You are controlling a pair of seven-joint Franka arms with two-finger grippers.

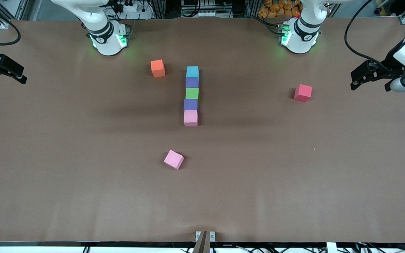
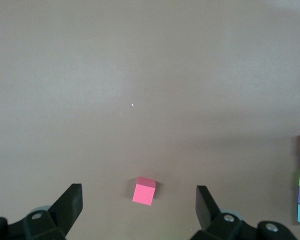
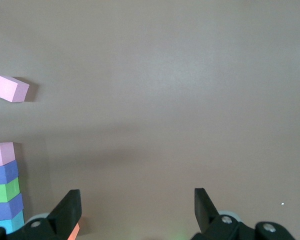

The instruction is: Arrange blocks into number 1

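Only the front view takes in both arms at once. The right gripper (image 1: pixel 21 78) hangs over the table's edge at the right arm's end, its fingers spread and empty; the left gripper (image 1: pixel 355 81) hangs the same way over the left arm's end.

Going across the table (image 1: pixel 83 182), the orange cube (image 1: pixel 158 68) comes first, then a loose pink cube (image 1: pixel 173 159) — turned askew and the nearest to the front camera.

At mid-table five matte cubes of equal size touch in one straight line: the cyan block (image 1: pixel 192 71) farthest from the camera, then a purple block (image 1: pixel 192 82), the green block (image 1: pixel 192 93), a second purple block (image 1: pixel 190 104) and the pink block (image 1: pixel 190 118) nearest.

The red cube (image 1: pixel 303 92) sits alone toward the left arm's end. The left wrist view shows it between that gripper's open fingers (image 2: pixel 70 202), with the line at the edge — the right wrist view catches the line and the loose pink cube instead.
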